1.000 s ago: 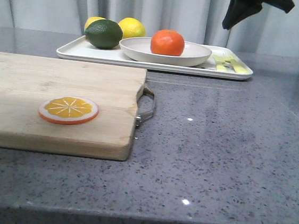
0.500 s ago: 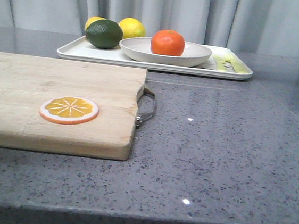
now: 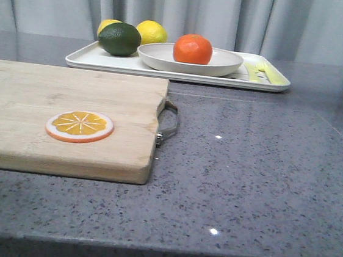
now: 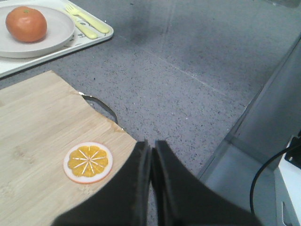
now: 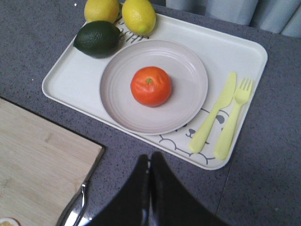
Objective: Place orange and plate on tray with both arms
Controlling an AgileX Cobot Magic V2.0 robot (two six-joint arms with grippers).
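The orange sits in the off-white plate, and the plate rests on the white tray at the back of the table. The right wrist view shows the orange, the plate and the tray from above. The left wrist view shows the orange on the plate. My left gripper is shut and empty, high over the cutting board's corner. My right gripper is shut and empty, above the table just off the tray's near edge. Neither gripper shows in the front view.
A wooden cutting board with a metal handle lies front left and carries a flat orange slice. Two lemons and a dark green avocado sit on the tray's left end. A yellow knife and fork lie on its right end.
Earlier a dark arm showed at the top right of the front view. It has since left that view. The objects have not moved.
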